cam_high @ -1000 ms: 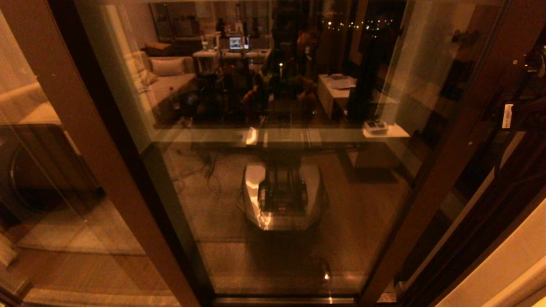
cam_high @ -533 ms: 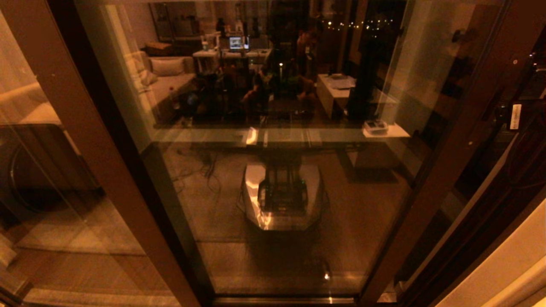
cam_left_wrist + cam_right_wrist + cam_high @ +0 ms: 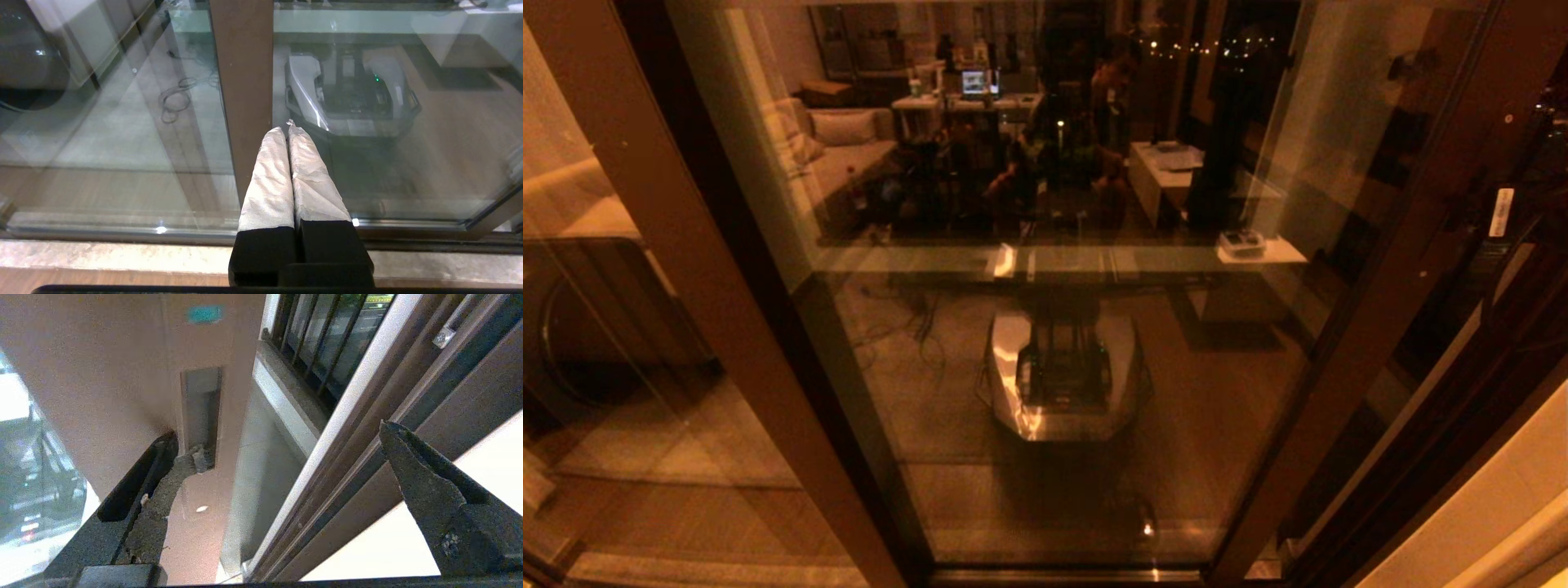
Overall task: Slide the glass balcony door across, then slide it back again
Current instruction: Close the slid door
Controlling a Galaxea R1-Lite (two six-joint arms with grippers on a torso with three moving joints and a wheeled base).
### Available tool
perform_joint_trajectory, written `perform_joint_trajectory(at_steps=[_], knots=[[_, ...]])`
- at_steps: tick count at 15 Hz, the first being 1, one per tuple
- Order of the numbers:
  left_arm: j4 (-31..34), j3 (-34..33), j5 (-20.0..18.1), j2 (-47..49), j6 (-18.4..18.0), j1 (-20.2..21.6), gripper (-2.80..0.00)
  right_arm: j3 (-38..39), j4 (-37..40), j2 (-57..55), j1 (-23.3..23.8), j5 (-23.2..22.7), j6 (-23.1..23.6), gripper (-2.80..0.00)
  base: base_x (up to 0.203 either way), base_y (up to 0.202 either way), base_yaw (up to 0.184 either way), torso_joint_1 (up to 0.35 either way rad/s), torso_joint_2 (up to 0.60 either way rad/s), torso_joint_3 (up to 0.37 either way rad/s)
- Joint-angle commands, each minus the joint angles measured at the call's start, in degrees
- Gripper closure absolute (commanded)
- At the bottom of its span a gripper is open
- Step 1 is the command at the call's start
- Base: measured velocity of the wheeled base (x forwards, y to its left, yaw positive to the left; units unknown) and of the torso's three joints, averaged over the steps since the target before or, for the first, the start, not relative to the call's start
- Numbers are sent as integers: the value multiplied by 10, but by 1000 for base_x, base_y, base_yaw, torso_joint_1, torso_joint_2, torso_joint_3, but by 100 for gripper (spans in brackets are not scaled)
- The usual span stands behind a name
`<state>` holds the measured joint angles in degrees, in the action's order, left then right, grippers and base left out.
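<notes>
The glass balcony door point(image 3: 1062, 343) fills the head view, a reflective pane in a brown frame. Its right upright point(image 3: 1380, 286) carries a slim recessed handle point(image 3: 201, 410) below a green dot point(image 3: 204, 313). My right gripper point(image 3: 292, 441) stands wide open at that upright. One fingertip point(image 3: 199, 459) rests in the bottom of the handle recess and the other finger point(image 3: 412, 477) is off to the side, touching nothing. My left gripper point(image 3: 286, 130) is shut on nothing, its white-wrapped tips close to the other brown upright point(image 3: 245, 73), low near the floor track.
Between the handle upright and the outer door frame point(image 3: 367, 457) a narrow gap shows balcony floor point(image 3: 261, 457) and a black barred railing point(image 3: 314, 339). A stone sill point(image 3: 122, 255) and the floor track point(image 3: 102, 232) run under the door. A second glass pane point(image 3: 596, 327) stands at the left.
The door's uprights have not moved. At the right edge of the head view a white label on the dark right arm drifted right, then back and slightly up.
</notes>
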<state>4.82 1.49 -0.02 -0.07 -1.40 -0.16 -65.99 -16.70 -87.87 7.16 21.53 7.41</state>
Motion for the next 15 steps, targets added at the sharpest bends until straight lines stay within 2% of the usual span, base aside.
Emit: perform_joint_trajectory(at_steps=[1, 4, 15], knots=[[0, 0, 0, 0, 0, 0, 0, -6, -2, -12, 15, 3, 2, -280, 0, 0, 0, 0, 0, 0], [0, 0, 0, 0, 0, 0, 0, -29, -2, -37, 28, 3, 2, -280, 0, 0, 0, 0, 0, 0], [0, 0, 0, 0, 0, 0, 0, -36, -4, -66, 55, 3, 5, -280, 0, 0, 0, 0, 0, 0]])
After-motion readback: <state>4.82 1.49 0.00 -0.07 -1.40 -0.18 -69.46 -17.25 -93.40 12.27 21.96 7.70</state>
